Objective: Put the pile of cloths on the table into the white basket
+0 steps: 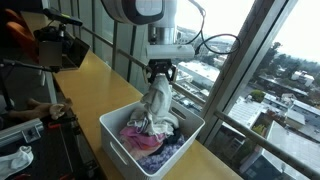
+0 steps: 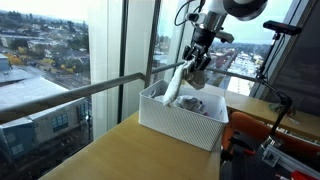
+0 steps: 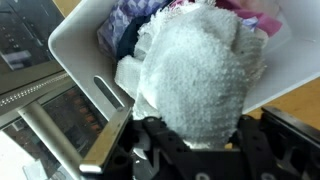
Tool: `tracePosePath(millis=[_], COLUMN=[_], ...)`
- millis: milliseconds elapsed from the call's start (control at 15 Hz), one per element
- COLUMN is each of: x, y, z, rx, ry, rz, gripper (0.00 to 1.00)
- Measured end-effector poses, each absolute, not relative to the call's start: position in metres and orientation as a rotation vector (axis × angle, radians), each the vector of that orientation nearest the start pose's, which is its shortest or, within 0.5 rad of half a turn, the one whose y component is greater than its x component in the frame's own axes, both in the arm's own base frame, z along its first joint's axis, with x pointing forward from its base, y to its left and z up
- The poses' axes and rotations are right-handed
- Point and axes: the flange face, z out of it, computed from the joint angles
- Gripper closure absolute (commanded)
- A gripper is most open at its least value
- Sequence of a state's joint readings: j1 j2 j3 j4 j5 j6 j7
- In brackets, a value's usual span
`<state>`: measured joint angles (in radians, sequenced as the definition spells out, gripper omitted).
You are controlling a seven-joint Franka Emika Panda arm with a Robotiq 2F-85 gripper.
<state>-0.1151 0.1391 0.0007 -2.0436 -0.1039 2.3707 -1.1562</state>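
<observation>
Claw (image 1: 160,72) clamped on a white terry cloth (image 1: 157,100) hanging straight below it, held low, its lower end still inside the white basket (image 1: 113,135) directly beneath, where pink, blue and lavender cloths (image 1: 148,140) already lie, basket sitting on the wooden table (image 1: 88,75).

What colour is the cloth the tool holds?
White. The cloth shows best in the wrist view.

Exterior views from opposite table (image 1: 92,72) ends, sharing white basket (image 1: 125,147); wrist view overhead.
</observation>
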Motion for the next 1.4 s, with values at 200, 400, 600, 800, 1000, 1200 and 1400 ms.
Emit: tracePosePath(millis=[200, 400, 600, 800, 1000, 1200, 1400], x=[0.582, 0.577, 0.573, 0.570, 0.569, 0.569, 0.568], y=[-0.085, -0.102, -0.120, -0.136, -0.136, -0.121, -0.102], z=[0.371, 0.354, 0.345, 0.339, 0.321, 0.277, 0.226], rx=[-2.836, -2.857, -2.877, -2.894, -2.877, -2.824, -2.770], ry=[-1.673, -1.606, -1.556, -1.517, -1.509, -1.509, -1.509], rz=[-0.113, -0.067, -0.039, -0.023, 0.015, 0.095, 0.165], gripper=[0.97, 0.97, 0.97, 0.97, 0.97, 0.97, 0.97])
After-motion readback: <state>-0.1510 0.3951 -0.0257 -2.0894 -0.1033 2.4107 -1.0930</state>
